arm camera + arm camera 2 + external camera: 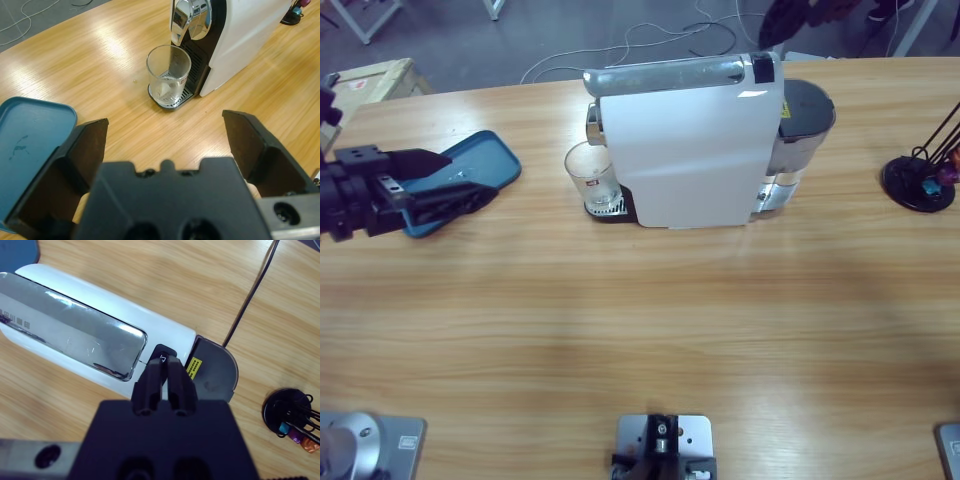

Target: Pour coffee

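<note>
A white coffee machine (690, 150) with a silver top lever (75, 330) stands at the back middle of the table. An empty clear glass (590, 172) sits on its drip tray under the chrome spout (187, 17); the left wrist view shows the glass (168, 75) ahead of my jaws. My left gripper (165, 122) is open and holds nothing. It hovers at the table's left (470, 180), apart from the glass. My right gripper (167, 365) is shut, its tips pointing down at the black button (161, 351) on the machine's top, behind the lever.
A blue tray (470, 165) lies at the far left under my left gripper. The machine's grey water tank (805, 120) is at its right end. A black capsule stand (920, 180) holds coloured capsules at the far right. Cables lie on the floor beyond the table.
</note>
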`<state>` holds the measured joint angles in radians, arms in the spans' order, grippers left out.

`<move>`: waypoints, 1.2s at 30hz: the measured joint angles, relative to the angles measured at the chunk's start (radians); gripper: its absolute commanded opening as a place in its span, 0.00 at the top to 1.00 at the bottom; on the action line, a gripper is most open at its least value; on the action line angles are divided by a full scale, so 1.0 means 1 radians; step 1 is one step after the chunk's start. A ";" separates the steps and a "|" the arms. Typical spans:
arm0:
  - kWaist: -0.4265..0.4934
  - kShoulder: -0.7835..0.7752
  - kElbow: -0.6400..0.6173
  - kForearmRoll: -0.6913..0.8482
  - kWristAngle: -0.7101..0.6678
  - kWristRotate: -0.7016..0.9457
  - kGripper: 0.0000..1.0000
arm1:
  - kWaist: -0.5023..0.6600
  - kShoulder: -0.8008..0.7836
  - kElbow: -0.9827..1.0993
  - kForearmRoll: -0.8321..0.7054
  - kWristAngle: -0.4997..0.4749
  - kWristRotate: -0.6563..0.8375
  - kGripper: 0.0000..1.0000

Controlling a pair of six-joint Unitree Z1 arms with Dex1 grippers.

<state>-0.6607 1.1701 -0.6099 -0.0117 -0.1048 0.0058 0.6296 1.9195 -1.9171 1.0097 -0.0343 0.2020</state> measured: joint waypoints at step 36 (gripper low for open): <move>0.000 0.004 0.014 -0.011 0.000 0.000 0.01 | 0.056 -0.149 0.095 0.010 0.000 0.008 0.00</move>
<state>-0.6609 1.1743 -0.5962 -0.0226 -0.1049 0.0058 0.6858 1.7700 -1.8220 1.0201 -0.0342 0.2100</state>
